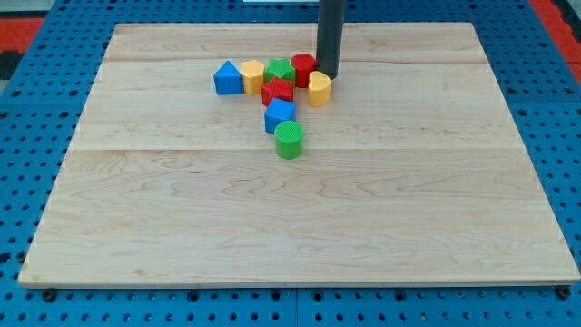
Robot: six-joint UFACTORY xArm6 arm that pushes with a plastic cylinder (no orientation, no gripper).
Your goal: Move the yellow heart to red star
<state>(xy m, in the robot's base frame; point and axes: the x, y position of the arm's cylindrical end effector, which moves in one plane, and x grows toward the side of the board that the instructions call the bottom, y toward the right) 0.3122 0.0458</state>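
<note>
The yellow heart (pixel 319 89) lies near the top middle of the wooden board (pixel 300 209), just right of the red star (pixel 278 92), with a narrow gap between them. My tip (pixel 327 76) stands right behind the yellow heart's upper right edge, touching or nearly touching it. The dark rod rises from there out of the view's top.
A cluster sits around the red star: a blue block (pixel 228 78) at the left, a yellow block (pixel 252 74), a green block (pixel 280 69) and a red cylinder (pixel 302 68) above. A blue block (pixel 280 115) and a green cylinder (pixel 289 141) lie below it.
</note>
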